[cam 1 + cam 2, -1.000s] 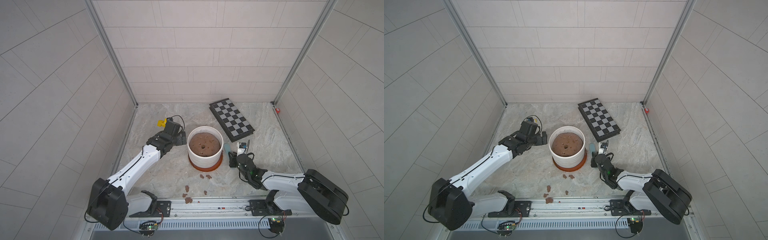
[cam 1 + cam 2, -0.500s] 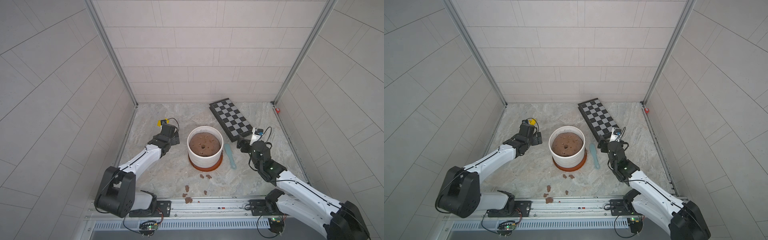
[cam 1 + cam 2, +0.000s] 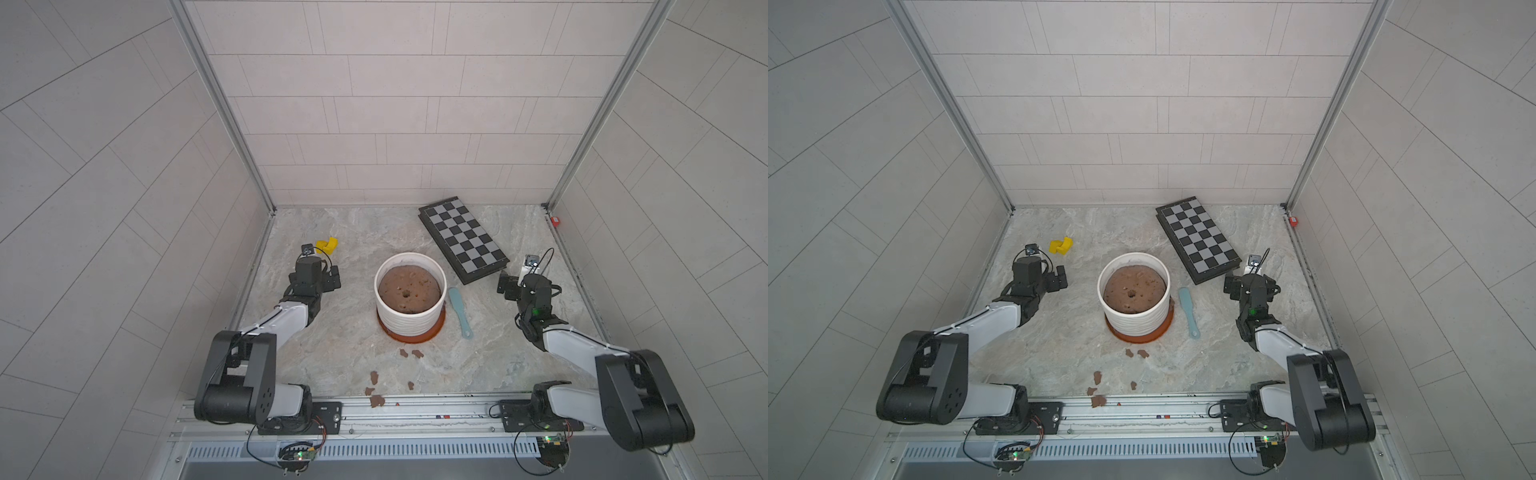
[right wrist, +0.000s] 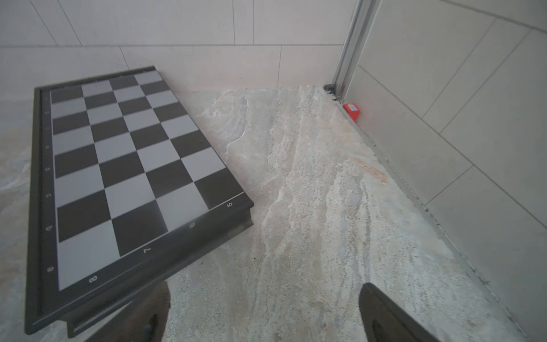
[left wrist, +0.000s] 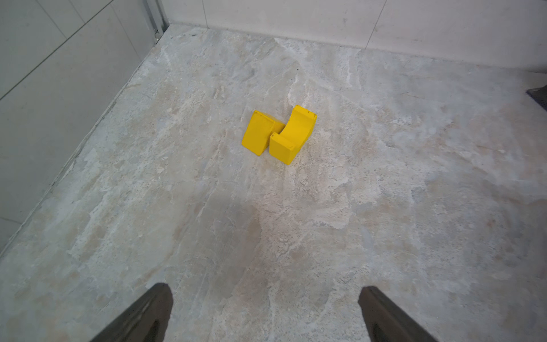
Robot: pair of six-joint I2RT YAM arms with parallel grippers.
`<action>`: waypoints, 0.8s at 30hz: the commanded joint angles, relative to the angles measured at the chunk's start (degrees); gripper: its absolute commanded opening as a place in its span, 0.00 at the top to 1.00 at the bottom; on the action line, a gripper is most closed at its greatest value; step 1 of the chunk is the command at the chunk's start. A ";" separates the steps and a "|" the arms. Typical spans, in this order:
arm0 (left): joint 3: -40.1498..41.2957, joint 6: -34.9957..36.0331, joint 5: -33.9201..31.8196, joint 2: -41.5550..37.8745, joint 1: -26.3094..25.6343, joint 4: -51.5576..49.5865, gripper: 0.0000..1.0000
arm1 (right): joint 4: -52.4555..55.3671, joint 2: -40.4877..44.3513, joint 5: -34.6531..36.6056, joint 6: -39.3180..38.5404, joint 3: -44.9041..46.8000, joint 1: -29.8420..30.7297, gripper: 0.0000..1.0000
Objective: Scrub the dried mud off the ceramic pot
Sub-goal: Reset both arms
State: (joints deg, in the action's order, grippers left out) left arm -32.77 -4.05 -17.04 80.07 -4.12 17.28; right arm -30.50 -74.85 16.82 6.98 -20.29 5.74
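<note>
The white ribbed ceramic pot (image 3: 409,322) (image 3: 1136,322) stands mid-table on an orange-brown saucer (image 3: 415,337), filled with a brown mass with a central hole. Several flakes of dried mud (image 3: 417,353) (image 3: 1143,353) lie on the table in front of it, down to the rail. A light blue scrubbing tool (image 3: 459,311) (image 3: 1188,309) lies flat just right of the pot. My left gripper (image 3: 330,277) (image 5: 265,291) hovers open and empty left of the pot. To the pot's right, at the chessboard's near corner, my right gripper (image 3: 508,286) (image 4: 265,291) is open and empty.
A yellow block (image 3: 326,246) (image 5: 278,134) sits beyond the left gripper near the left wall. A folded chessboard (image 3: 463,239) (image 4: 124,165) lies at the back right. A small red piece (image 3: 555,220) (image 4: 352,111) rests by the right wall's corner.
The right gripper opened, left the blue tool on the table beside the pot, and drew away rightward to the chessboard. The left arm pulled back from the pot toward the left.
</note>
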 commanded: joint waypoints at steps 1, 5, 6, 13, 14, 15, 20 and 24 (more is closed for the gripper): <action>1.01 2.98 3.60 2.72 0.14 10.99 0.00 | -13.27 -2.98 -3.41 -4.55 -0.25 -0.30 0.00; 2.24 4.56 7.23 4.51 0.09 13.93 0.00 | -18.70 -7.25 -9.55 -5.34 0.37 -2.45 0.00; 3.62 4.80 7.51 4.56 0.13 16.47 0.00 | -23.86 -10.15 -11.05 -5.26 2.05 -3.15 0.00; 5.39 4.78 7.20 5.98 0.14 20.32 0.00 | -25.04 -14.77 -8.36 -3.50 -0.01 -3.89 0.00; 5.42 4.77 7.12 6.02 0.16 20.56 0.00 | -25.15 -15.20 -6.84 -3.27 -0.34 -3.89 0.00; 5.32 4.73 7.11 6.05 0.12 20.42 0.00 | -22.76 -14.45 -5.37 -2.43 -0.76 -3.87 0.00; 5.78 4.33 6.12 6.08 0.17 21.24 0.00 | -23.44 -14.56 -3.98 -1.78 -0.50 -3.89 0.00; 5.89 4.28 5.96 5.93 0.12 21.39 0.00 | -24.84 -14.99 -3.99 -2.01 -0.29 -3.89 0.00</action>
